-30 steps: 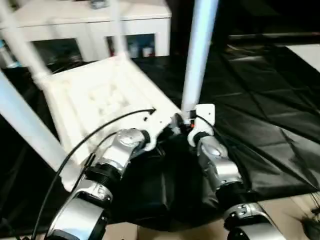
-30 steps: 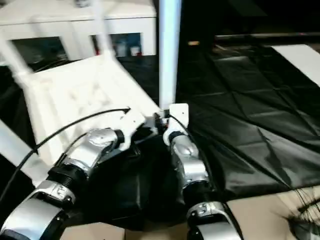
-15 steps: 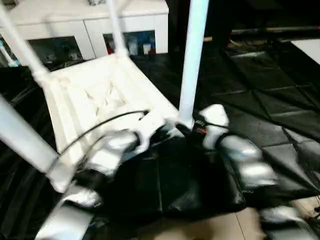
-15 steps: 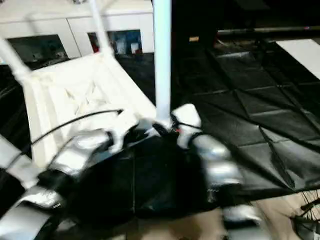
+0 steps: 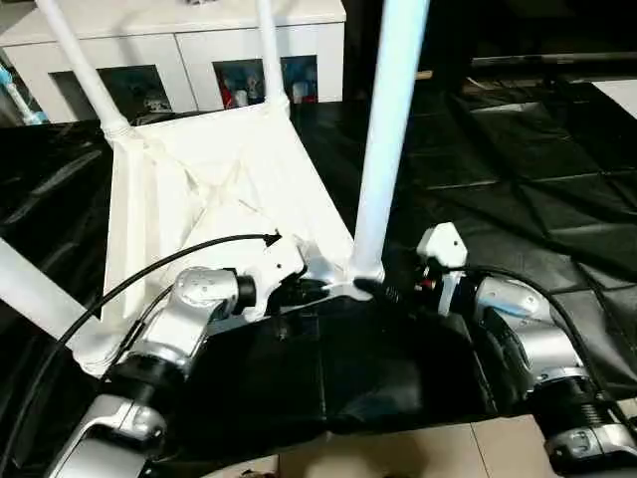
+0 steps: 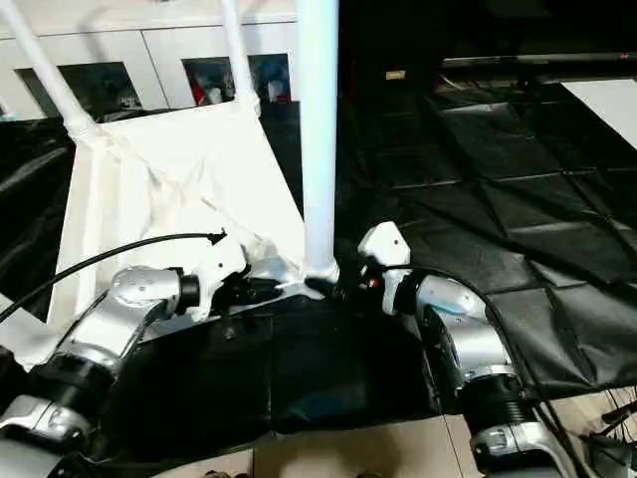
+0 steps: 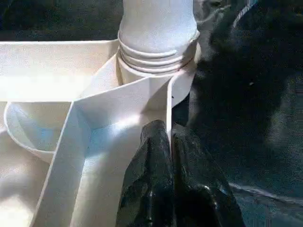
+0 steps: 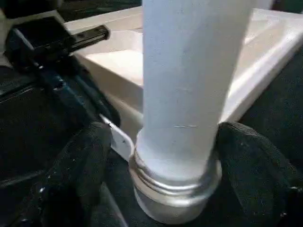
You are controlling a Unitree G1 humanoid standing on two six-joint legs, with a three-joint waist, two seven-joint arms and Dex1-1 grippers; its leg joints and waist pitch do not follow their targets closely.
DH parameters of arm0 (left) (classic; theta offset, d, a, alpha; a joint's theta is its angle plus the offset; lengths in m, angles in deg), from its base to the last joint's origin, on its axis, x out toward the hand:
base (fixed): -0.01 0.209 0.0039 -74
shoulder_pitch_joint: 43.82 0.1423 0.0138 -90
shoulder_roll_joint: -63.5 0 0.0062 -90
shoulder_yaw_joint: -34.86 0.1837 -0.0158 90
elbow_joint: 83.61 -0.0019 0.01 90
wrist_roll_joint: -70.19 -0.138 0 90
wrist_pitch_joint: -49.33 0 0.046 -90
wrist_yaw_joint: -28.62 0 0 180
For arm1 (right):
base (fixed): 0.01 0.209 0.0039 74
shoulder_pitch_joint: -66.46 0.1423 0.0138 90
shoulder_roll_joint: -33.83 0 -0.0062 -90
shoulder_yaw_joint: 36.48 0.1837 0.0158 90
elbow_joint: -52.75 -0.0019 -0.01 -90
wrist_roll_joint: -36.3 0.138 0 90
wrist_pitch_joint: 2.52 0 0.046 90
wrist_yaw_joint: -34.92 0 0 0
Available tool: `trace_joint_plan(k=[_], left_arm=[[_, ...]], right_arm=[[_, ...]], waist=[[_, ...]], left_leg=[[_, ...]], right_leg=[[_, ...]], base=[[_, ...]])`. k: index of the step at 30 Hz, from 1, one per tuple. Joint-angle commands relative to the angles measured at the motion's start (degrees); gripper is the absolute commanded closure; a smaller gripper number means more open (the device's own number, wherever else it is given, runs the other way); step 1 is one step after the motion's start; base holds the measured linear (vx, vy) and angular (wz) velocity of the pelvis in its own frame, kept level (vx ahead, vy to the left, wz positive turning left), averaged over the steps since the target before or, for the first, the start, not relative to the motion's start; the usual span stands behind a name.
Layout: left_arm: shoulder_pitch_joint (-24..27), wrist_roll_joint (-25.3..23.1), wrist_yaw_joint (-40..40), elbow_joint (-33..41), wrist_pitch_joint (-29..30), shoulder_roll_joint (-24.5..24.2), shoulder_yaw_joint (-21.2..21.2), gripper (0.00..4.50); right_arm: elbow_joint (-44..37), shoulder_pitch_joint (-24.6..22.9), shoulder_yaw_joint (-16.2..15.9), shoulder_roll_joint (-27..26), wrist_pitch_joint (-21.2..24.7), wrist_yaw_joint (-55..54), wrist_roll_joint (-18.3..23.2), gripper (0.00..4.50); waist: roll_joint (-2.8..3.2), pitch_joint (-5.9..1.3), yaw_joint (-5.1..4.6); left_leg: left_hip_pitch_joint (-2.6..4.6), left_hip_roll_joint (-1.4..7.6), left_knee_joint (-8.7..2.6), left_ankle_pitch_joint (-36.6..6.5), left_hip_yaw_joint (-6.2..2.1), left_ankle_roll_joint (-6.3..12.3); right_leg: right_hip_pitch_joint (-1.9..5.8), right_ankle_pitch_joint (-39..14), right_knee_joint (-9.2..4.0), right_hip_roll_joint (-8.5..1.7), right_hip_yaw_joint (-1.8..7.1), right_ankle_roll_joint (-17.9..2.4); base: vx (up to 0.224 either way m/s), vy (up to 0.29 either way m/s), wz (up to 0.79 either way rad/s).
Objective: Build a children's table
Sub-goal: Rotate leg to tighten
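The children's table top lies upside down on black cloth, ribs up. White legs stand in its corner sockets: two far ones, a near-left one and a near-right one. My left gripper is shut on the thin rim wall of the table top, right beside the near-right leg's socket. My right gripper reaches in from the right and stands open around that leg's base. One finger is on each side, and a small gap shows at one of them.
A white cabinet with glass doors stands behind the table. Creased black cloth covers the surface to the right. A black cable arcs over my left forearm. Pale floor shows at the near edge.
The view has shifted. My right forearm has swung out to the right while its gripper stays at the leg's base. The left gripper keeps its hold on the rim.
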Motion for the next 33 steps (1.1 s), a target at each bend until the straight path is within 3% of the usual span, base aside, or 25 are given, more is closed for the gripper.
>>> trace_joint_plan(k=[1,8,19,21,33], left_arm=[[2.1,1.9,1.7,-0.6,0.7,0.8,1.3,4.50],[2.1,1.7,1.6,-0.5,1.1,0.7,1.4,4.50],[2.4,1.4,1.9,0.0,1.8,0.4,1.4,4.50],[2.4,1.5,2.0,0.1,2.0,0.3,1.4,4.50],[2.2,1.1,1.6,-0.5,2.4,0.6,1.6,4.50]], right_arm=[[-0.3,-0.4,-0.7,0.1,-0.1,0.9,-0.1,0.72],[1.5,0.9,-0.5,-0.8,-0.7,-0.2,-0.7,1.18],[3.1,1.2,-1.3,-0.4,-2.3,0.1,-2.0,1.97],[3.3,1.2,-1.3,-0.5,-2.4,0.1,-2.0,2.27],[3.7,-0.3,-1.8,-1.8,-3.6,-1.0,-2.5,2.49]], waist=[[-1.35,-2.87,0.22],[-1.43,-2.79,0.20],[-1.52,-2.98,0.28],[-1.43,-2.96,0.30],[-1.34,-2.94,0.15]], left_leg=[[0.16,3.05,-2.74,-7.1,-0.96,9.28],[0.19,3.03,-2.81,-8.2,-1.05,8.49],[0.15,2.94,-2.44,-6.3,-1.00,9.58],[0.16,2.95,-2.45,-6.6,-1.02,9.51],[0.20,2.93,-2.48,-7.2,-1.09,9.03]], right_leg=[[2.82,-3.9,-3.24,-2.96,1.96,-15.9],[2.81,-5.9,-3.35,-2.92,1.96,-15.6],[2.94,-3.2,-2.93,-2.87,1.90,-16.2],[2.92,-3.7,-2.98,-2.90,1.88,-16.1],[2.94,-4.3,-2.99,-2.84,1.89,-16.1]], base=[[0.000,0.000,0.00],[0.000,0.000,0.00],[0.000,0.000,0.00],[0.000,0.000,0.00],[0.000,0.000,0.00]])
